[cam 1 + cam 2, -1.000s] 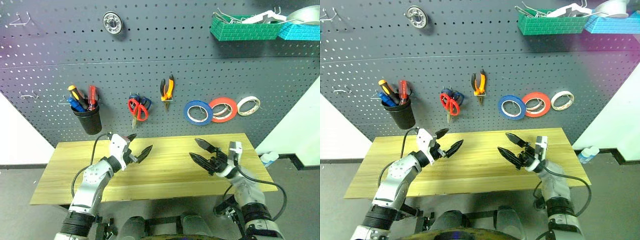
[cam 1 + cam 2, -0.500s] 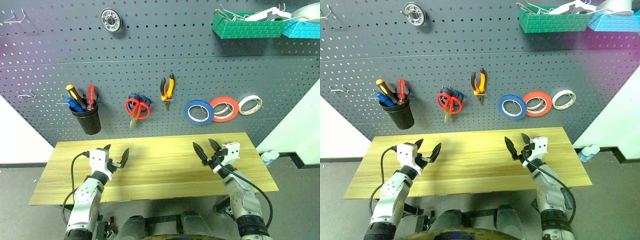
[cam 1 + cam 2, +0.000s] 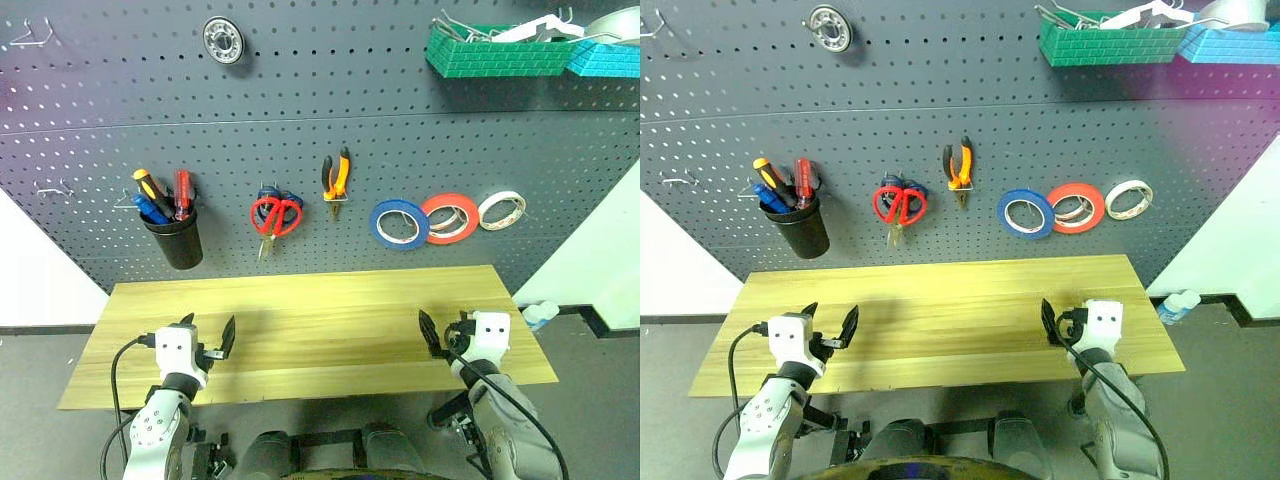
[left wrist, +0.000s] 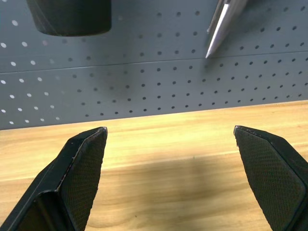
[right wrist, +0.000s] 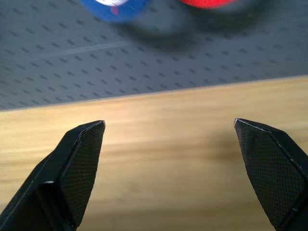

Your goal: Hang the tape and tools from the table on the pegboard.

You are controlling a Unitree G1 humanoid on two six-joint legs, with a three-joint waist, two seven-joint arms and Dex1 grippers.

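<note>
In the left eye view, the light wooden table (image 3: 330,310) is seen below the dark grey pegboard (image 3: 300,120), on which the task's things hang: the blue roll of tape (image 3: 398,223) beside a red-orange roll (image 3: 450,218) and a smaller white roll (image 3: 500,209), the red-handled scissors (image 3: 274,216) in front of blue-handled scissors (image 3: 268,194), the orange-and-black pliers (image 3: 335,180), and the red-handled screwdriver (image 3: 183,193) standing in a black cup (image 3: 176,240) with other screwdrivers. A green brick-patterned bin (image 3: 492,55) and a blue one (image 3: 608,60) are mounted at the upper right, a round metal bearing (image 3: 222,40) at the upper left. No brand or legible writing can be made out. The left gripper (image 3: 207,335) and the right gripper (image 3: 440,336) are held over the table's front corners. In the left wrist view, the fingers (image 4: 79,178) are spread wide over bare wood, holding nothing. In the right wrist view, the fingers (image 5: 79,168) are likewise spread and empty, the blue roll blurred above.
</note>
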